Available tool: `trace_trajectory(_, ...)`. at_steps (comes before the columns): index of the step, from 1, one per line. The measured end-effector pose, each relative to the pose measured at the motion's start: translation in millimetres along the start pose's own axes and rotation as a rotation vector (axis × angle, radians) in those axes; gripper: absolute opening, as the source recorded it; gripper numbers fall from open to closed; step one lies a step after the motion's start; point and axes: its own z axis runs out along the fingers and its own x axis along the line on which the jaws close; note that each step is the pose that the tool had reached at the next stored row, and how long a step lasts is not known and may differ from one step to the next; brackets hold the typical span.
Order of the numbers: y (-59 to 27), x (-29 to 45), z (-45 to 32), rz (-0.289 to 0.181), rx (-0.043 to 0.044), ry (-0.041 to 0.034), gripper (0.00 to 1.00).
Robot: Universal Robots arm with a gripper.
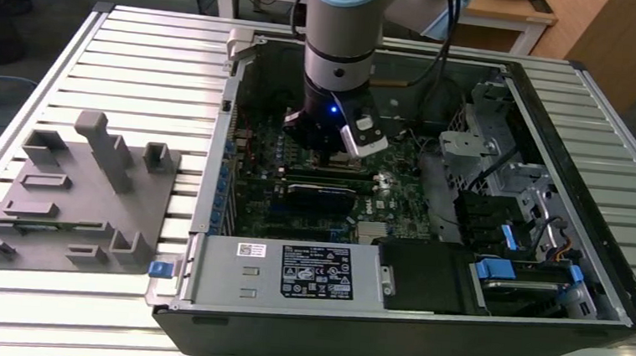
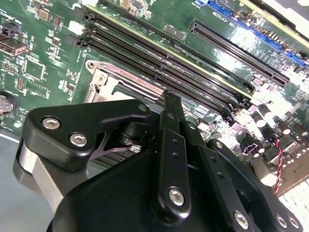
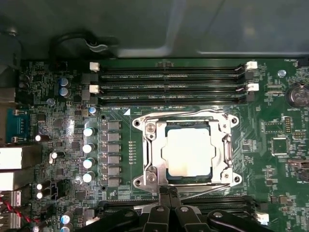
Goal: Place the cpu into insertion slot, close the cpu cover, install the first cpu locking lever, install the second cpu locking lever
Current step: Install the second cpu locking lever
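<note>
Slatted metal counter (image 1: 136, 56) carries an open computer case (image 1: 580, 272); cpu (image 3: 187, 152) sits in the insertion slot (image 3: 189, 126), cpu cover (image 3: 223, 150) seemingly down, jaws (image 3: 169, 192) pinched together beside it

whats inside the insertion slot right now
In the first wrist view the cpu lies in the insertion slot, its pale metal top showing through the cutout of the cpu cover. The cover's frame hides the chip's edges, and the socket contacts beneath are covered.

Print is seen on a white label (image 1: 317, 272) on the power supply housing (image 1: 277, 276) and on the circuit board (image 3: 270, 140); little is legible.
</note>
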Motion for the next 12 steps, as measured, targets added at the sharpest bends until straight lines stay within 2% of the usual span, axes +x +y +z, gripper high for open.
trace_trajectory(12,-0.6,7.7,3.2,0.0,0.0004,0.0,0.11)
